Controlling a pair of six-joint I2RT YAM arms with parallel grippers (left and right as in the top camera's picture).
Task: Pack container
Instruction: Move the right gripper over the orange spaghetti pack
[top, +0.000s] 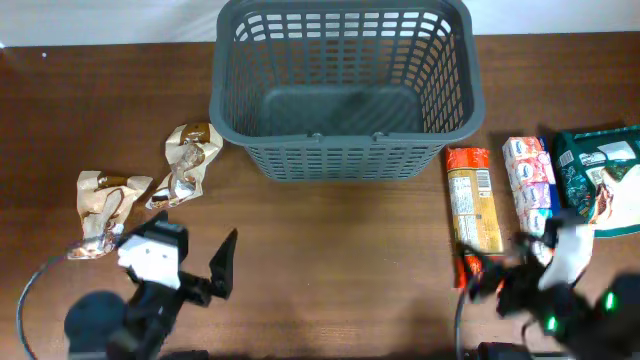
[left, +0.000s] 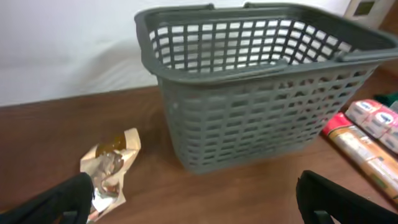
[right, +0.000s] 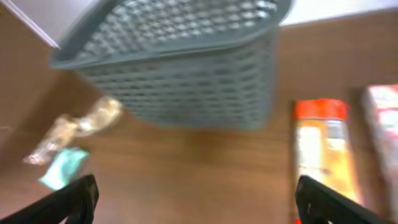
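The dark grey slotted basket (top: 340, 145) stands empty at the back middle of the table; it also shows in the left wrist view (left: 249, 124) and in the right wrist view (right: 180, 74). My left gripper (top: 215, 272) is open and empty near the front left, with bare wood between its fingers (left: 199, 208). A crumpled tan packet (top: 187, 160) lies just ahead of it to the left (left: 112, 168). My right gripper (top: 497, 268) is open and empty at the front right (right: 199, 202), over the near end of a long orange packet (top: 474, 205).
A second crumpled tan packet (top: 105, 205) lies at the far left. Right of the orange packet (right: 323, 149) lie a pink and white packet (top: 530, 180) and a green packet (top: 600, 175). A white wall runs behind the basket.
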